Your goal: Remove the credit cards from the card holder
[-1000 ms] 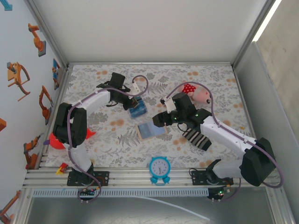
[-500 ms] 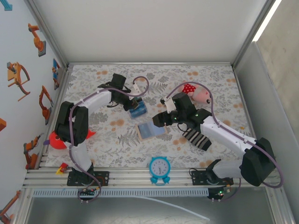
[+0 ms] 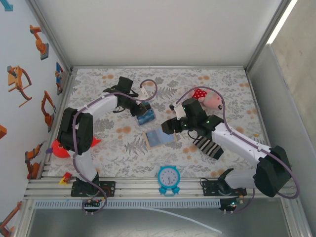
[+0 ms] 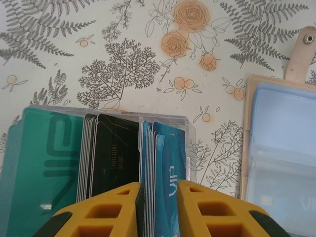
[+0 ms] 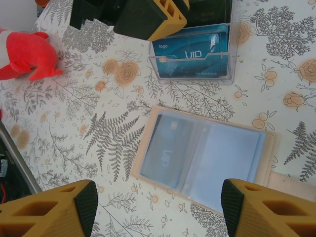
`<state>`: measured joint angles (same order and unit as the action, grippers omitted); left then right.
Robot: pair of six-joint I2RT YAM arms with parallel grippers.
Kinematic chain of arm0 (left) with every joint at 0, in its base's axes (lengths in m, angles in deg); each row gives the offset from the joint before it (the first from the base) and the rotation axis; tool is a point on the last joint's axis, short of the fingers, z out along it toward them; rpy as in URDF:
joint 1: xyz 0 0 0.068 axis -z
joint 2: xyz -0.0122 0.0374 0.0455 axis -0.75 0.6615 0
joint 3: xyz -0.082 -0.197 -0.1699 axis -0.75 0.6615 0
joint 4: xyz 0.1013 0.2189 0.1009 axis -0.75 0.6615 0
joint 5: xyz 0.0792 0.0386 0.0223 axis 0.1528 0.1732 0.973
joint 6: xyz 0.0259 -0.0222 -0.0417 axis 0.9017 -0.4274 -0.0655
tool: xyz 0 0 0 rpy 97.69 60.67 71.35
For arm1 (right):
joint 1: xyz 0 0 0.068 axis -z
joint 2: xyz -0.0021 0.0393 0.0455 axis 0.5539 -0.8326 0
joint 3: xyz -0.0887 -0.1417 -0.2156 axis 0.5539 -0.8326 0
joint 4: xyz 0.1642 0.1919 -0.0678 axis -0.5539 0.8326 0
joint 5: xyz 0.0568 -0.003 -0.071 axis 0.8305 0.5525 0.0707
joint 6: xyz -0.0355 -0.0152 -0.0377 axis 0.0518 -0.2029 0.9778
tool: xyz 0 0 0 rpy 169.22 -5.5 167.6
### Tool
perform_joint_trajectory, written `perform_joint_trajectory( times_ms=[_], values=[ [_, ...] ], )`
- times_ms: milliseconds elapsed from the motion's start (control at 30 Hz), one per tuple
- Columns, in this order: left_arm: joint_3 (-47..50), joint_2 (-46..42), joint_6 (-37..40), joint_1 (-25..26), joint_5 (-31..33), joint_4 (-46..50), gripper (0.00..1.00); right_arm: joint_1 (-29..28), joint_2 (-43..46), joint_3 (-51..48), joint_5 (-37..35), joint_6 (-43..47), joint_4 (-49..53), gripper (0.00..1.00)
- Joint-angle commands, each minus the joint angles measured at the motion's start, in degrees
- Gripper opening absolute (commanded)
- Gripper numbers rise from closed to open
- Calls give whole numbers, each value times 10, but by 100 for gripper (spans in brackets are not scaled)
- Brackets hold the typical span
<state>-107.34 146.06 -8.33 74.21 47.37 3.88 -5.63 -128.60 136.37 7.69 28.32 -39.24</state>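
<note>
From above, my left gripper (image 3: 140, 107) sits over a clear box (image 3: 146, 118) of credit cards (image 3: 144, 120). The box stands at 11 o'clock from the card holder (image 3: 159, 138), which lies open and flat mid-table with its pale blue inside up. My right gripper (image 3: 169, 126) hangs at the holder's 1 o'clock edge. A striped sock (image 3: 207, 146) lies at the holder's 3 o'clock and a blue clock (image 3: 169, 177) at its 6 o'clock.

Through my left wrist, my two yellow fingers (image 4: 106, 210) stand a narrow gap apart over the box. White card edges and a blue VIP card (image 4: 170, 168) show in that gap. I cannot tell whether I press them or just straddle them. Teal cards (image 4: 39, 163) and dark cards (image 4: 116, 158) stand at 9 o'clock of the gap. The open holder lies at 3 o'clock, apart from the box.

Through my right wrist, my jaws are spread wide with nothing between them, the fingertips (image 5: 86, 200) framing the holder from 6 o'clock. One blue card (image 5: 168, 150) sits in its left pocket. The box stands at 12 o'clock and a red toy (image 5: 24, 54) at 10 o'clock.
</note>
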Motion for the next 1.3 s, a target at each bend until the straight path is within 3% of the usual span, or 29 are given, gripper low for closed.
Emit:
perform_joint_trajectory(
  times_ms=[0, 67, 167, 200, 267, 367, 433, 533, 700, 900, 1267],
  values=[
    [3, -65, -23, 11, -2, 4, 37, -14, -6, 9, -54, -12, 19, 66],
    [25, -101, -45, 14, 3, -17, 50, -28, -12, 12, -93, -13, 33, 65],
    [81, -174, -98, 15, 23, -80, 58, -59, -27, 23, -154, -16, 59, 62],
    [105, -201, -122, 15, 40, -106, 66, -72, -36, 28, -175, -18, 69, 61],
    [149, -252, -171, 15, 77, -151, 77, -95, -54, 36, -204, -25, 81, 58],
    [212, -325, -240, 15, 136, -196, 80, -126, -85, 47, -227, -39, 88, 54],
    [250, -369, -282, 15, 186, -210, 85, -144, -108, 55, -234, -48, 87, 47],
    [300, -426, -342, 15, 269, -220, 100, -166, -144, 73, -238, -54, 87, 36],
    [373, -512, -460, 2, 364, -218, 97, -191, -212, 111, -237, -55, 90, 36],
    [413, -568, -567, -6, 472, -165, 97, -196, -273, 156, -230, -51, 102, 50],
    [436, -574, -611, -6, 484, -141, 97, -199, -342, 194, -238, -47, 126, 58]
  ],
)
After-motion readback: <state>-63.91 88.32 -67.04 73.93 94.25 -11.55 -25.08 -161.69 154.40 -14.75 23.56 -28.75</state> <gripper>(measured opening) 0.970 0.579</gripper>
